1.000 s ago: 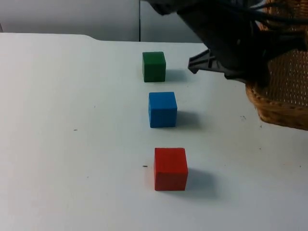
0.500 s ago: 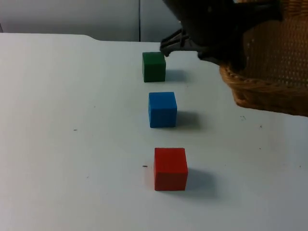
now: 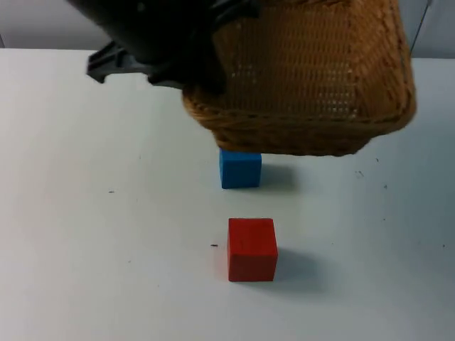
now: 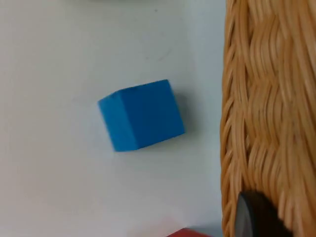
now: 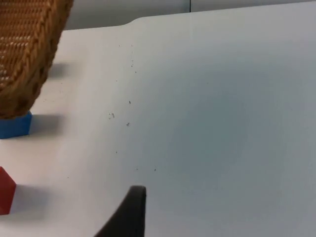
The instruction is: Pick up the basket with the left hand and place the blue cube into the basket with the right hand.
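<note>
The woven wicker basket [image 3: 306, 85] hangs above the table's middle, with my left gripper [image 3: 201, 79] shut on its left rim. Below the basket's front edge, the blue cube [image 3: 240, 169] stands on the table, its rear part covered by the basket. In the left wrist view, the blue cube [image 4: 142, 115] sits on the white surface beside the basket wall [image 4: 269, 108], and a black fingertip [image 4: 249, 217] presses against the weave. My right gripper [image 5: 129, 212] waits high over bare table to the right of the cubes; from there the blue cube [image 5: 15, 125] peeks out under the basket [image 5: 27, 49].
A red cube [image 3: 252, 249] stands in front of the blue one, nearer the table's front; it appears again [image 5: 6, 190] in the right wrist view. The left arm [image 3: 142, 35] stretches across the upper left. The grey partition wall [image 3: 35, 25] closes the table's back.
The left arm has swung the basket from the right edge leftward to the table's middle. The basket now covers the green cube and the back of the blue cube.
</note>
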